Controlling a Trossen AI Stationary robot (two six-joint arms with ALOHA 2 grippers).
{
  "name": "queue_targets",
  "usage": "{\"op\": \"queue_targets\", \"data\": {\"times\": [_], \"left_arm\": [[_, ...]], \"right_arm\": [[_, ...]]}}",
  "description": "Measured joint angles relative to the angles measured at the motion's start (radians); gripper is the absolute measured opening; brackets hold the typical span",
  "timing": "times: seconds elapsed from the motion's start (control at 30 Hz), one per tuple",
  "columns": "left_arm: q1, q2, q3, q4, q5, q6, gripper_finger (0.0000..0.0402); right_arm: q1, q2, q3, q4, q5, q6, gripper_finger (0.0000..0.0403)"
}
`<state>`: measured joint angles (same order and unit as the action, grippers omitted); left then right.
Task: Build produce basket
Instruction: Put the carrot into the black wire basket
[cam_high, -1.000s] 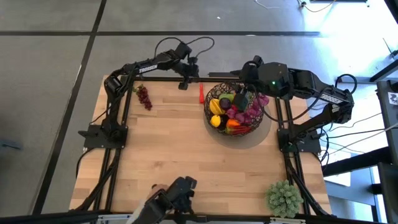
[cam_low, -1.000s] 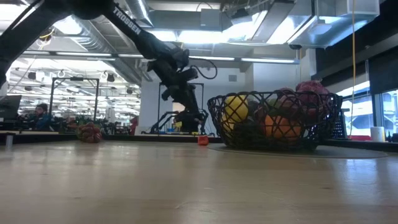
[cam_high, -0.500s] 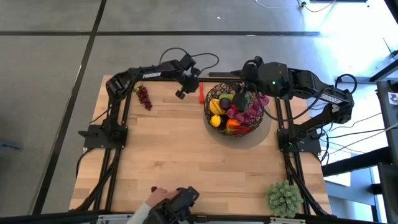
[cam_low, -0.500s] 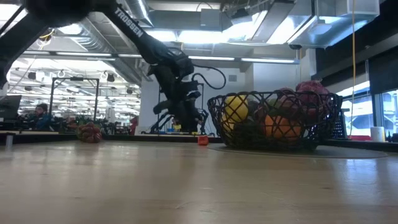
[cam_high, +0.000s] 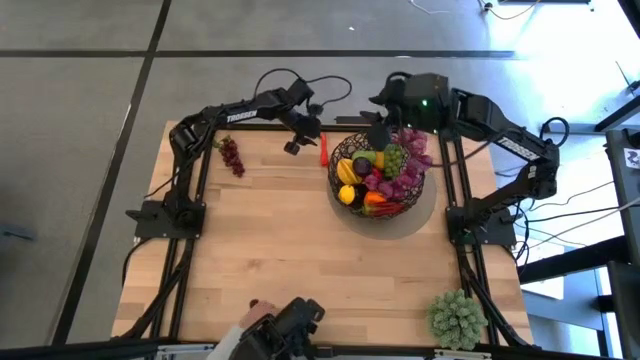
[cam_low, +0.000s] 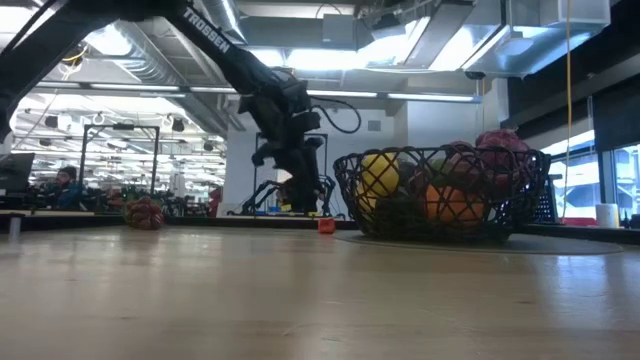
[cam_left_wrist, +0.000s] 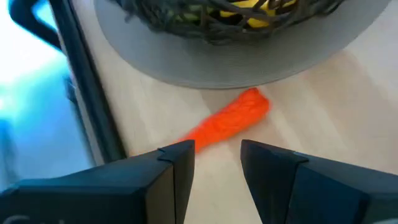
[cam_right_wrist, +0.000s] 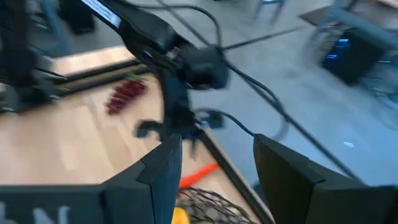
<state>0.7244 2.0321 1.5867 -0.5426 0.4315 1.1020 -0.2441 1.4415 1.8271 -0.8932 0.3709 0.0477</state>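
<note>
The dark wire basket (cam_high: 378, 178) stands on a round grey mat (cam_left_wrist: 261, 68) at the far right, filled with an orange, yellow fruits, purple leaves and green grapes (cam_high: 395, 158). A red chilli (cam_high: 323, 150) lies on the table just left of it. My left gripper (cam_left_wrist: 216, 158) is open, low over the table beside the chilli (cam_left_wrist: 227, 121), fingers still short of it. My right gripper (cam_right_wrist: 217, 168) is open and empty above the basket's far rim (cam_high: 380, 132). Purple grapes (cam_high: 231, 155) lie at the far left.
A spiky pale green plant ball (cam_high: 458, 318) sits at the near right corner. A person's hand with a dark device (cam_high: 275, 325) shows at the table's near edge. The table's black frame rail (cam_left_wrist: 93, 93) runs close behind the chilli. The middle of the table is bare wood.
My left gripper has shifted only slightly beside the chilli. My right gripper has drawn back from over the basket toward the far edge; the green grapes lie in the basket.
</note>
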Motion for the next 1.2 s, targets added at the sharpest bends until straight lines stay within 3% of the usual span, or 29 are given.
{"op": "queue_targets", "data": {"times": [0.13,0.23,0.73,0.93,1.07,1.2], "left_arm": [[-0.015,0.026,0.000,0.076,-0.028,0.159,0.0121],[-0.022,0.052,0.000,0.098,-0.044,0.240,0.0121],[-0.023,0.140,-0.001,0.162,-0.086,0.528,0.0121],[-0.026,0.150,0.000,0.190,-0.095,0.520,0.0121],[-0.034,0.144,-0.002,0.171,-0.187,0.384,0.0121],[-0.025,0.075,0.000,0.088,-0.159,0.268,0.0121]], "right_arm": [[-0.075,0.015,0.000,0.041,-0.169,0.002,0.0193],[-0.110,0.030,0.000,0.037,-0.231,0.008,0.0193],[-0.125,0.044,0.000,0.037,-0.270,0.055,0.0193],[-0.125,0.044,0.000,0.037,-0.270,0.052,0.0193],[-0.125,0.047,0.000,0.036,-0.270,0.051,0.0193],[-0.143,0.055,0.000,0.035,-0.271,0.051,0.0193]]}}
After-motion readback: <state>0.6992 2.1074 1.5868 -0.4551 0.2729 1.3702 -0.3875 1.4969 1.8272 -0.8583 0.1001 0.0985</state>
